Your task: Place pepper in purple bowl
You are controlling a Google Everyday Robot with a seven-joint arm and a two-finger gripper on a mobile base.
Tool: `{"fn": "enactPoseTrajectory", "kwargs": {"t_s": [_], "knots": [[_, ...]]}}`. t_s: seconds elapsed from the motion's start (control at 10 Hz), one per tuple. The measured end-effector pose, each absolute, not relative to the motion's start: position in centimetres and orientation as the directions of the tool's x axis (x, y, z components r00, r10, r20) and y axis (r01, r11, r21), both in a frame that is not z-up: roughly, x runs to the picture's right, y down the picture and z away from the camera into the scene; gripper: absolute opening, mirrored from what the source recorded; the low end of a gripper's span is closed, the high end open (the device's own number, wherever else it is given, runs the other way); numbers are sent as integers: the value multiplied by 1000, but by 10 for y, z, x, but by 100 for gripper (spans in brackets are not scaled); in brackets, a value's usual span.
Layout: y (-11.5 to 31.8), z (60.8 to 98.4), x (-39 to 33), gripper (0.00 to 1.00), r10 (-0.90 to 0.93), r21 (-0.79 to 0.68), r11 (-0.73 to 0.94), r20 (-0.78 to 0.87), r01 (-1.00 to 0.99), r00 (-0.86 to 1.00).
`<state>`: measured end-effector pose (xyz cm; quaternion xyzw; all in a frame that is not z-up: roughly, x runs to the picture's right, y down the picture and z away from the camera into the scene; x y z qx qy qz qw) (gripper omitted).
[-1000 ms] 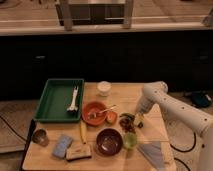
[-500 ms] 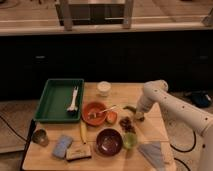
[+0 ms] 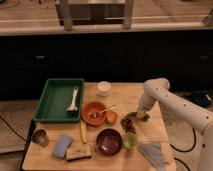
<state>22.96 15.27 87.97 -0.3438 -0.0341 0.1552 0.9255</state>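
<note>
- At the table's (image 3: 150, 132) front edge, near the middle, sits the purple bowl (image 3: 109, 141), empty, with a pale green round thing (image 3: 130, 141) just beside it on the right and a grey cloth (image 3: 152, 152) at the front-right corner.
- Along the front-left lie a blue sponge (image 3: 62, 146), a tan block (image 3: 79, 152) and a small metal cup (image 3: 39, 136); a banana (image 3: 82, 131) points front to back beside them.
- Mid-table, the orange bowl (image 3: 94, 112) holds a utensil.
- Towards the right edge, the pincer (image 3: 139, 115) is down at the table surface on the pepper (image 3: 133, 116), whose long axis appears to run left-right; whether the pincer is clenched on it cannot be told.
- The purple bowl lies forward and left of the pincer, the direction the carry would likely take.
- At the back-left corner rests a green tray (image 3: 55, 100); a white cup (image 3: 103, 88) stands by the back edge.
</note>
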Motion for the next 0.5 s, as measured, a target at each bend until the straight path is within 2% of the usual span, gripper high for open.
{"fn": "enactPoseTrajectory", "kwargs": {"t_s": [0.5], "knots": [[122, 861, 249, 0, 257, -622, 765, 57, -167, 965]]}}
